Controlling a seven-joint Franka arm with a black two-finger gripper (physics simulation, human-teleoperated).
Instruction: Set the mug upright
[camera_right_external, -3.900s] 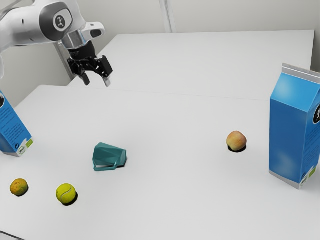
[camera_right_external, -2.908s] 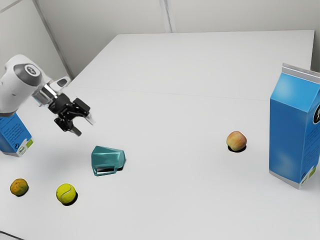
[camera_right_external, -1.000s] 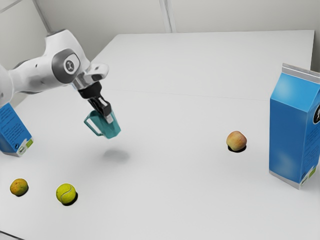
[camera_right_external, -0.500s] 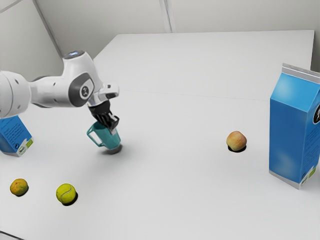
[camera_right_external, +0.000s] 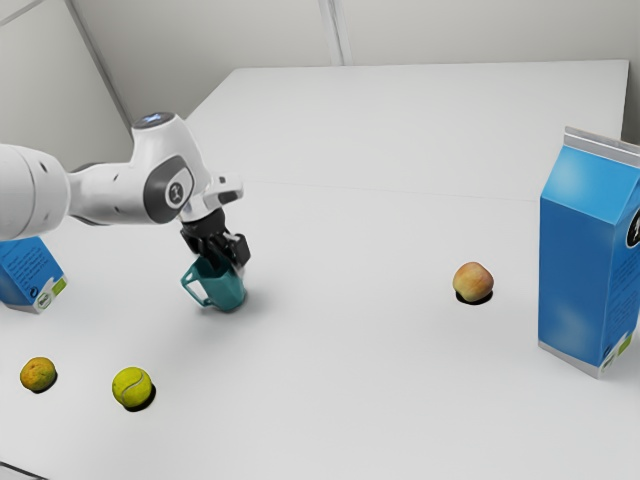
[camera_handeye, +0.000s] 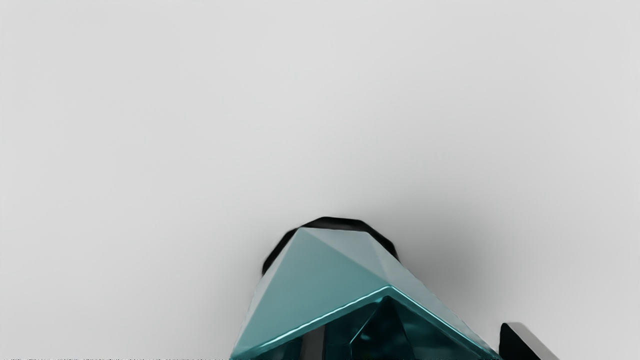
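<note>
Fingers of the black two-finger gripper (camera_right_external: 229, 267) are wide apart, one inside the shiny teal mug (camera_right_external: 227, 291), which stands upright on the smooth white table (camera_right_external: 360, 390).

Two fruits (camera_right_external: 473, 282), two cartons (camera_right_external: 588, 255) and a tennis ball (camera_right_external: 132, 387) occupy the table (camera_right_external: 370, 400).

Reaching in from the exterior view's left with the white arm (camera_right_external: 110, 194), running nearly level at a height above the claw (camera_right_external: 227, 266), then bending down at the wrist (camera_right_external: 172, 188); pointing downward, slanted toward the exterior view's right, opened, with fingers (camera_handeye: 522, 347) set apart
</note>
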